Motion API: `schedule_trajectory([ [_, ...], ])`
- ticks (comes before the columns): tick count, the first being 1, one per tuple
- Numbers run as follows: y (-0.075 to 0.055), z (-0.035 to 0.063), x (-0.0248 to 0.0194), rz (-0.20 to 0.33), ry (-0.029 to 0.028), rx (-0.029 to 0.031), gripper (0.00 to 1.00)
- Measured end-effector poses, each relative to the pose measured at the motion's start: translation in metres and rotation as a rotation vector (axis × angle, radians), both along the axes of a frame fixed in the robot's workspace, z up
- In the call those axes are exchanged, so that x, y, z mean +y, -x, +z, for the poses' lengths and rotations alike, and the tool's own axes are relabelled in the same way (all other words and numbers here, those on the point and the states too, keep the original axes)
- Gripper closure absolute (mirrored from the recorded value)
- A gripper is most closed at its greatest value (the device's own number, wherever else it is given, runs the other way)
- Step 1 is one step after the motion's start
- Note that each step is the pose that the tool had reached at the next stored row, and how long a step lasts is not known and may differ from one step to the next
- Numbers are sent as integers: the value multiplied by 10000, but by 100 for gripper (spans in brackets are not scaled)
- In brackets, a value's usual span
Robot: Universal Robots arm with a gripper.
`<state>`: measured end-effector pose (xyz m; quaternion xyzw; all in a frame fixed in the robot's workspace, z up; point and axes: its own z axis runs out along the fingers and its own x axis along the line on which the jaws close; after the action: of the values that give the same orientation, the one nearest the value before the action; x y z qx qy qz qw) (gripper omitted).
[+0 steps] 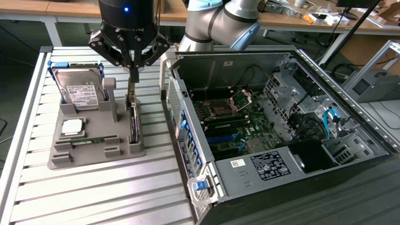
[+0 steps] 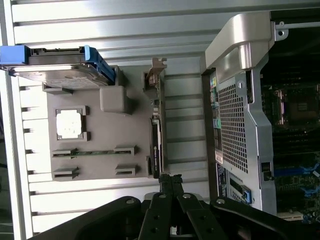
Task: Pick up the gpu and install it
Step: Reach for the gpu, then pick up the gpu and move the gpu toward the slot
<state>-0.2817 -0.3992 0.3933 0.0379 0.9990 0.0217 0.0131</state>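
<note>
Exterior view is showing you a task barely under way. The gpu (image 1: 133,119) is standing on edge in the slot along the right side of the gray holder tray (image 1: 81,157), in the left half of the frame, so nothing is installed yet. The open computer case (image 1: 250,61) is lying on the exterior view's right with its motherboard (image 1: 234,126) exposed, and I am seeing no card seated in it.

Your gripper (image 1: 133,67) is hanging straight above the card at upper left of center, its fingers pressed together well above the card's top edge. It is not pinching that edge. The card is not looking lifted: its lower edge is sitting in the tray.

Counting for you: one gpu, one hard drive (image 1: 78,89) in a blue carrier, one processor chip (image 1: 72,126), one RAM stick (image 1: 87,139), one tray, one case, one gripper. The lift, the carry across and the seating in the case are all remaining.
</note>
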Motion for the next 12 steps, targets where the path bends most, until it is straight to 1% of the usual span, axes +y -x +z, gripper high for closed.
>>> schedule_trajectory([
  [12, 0, 0, 0, 0, 0, 0, 89],
])
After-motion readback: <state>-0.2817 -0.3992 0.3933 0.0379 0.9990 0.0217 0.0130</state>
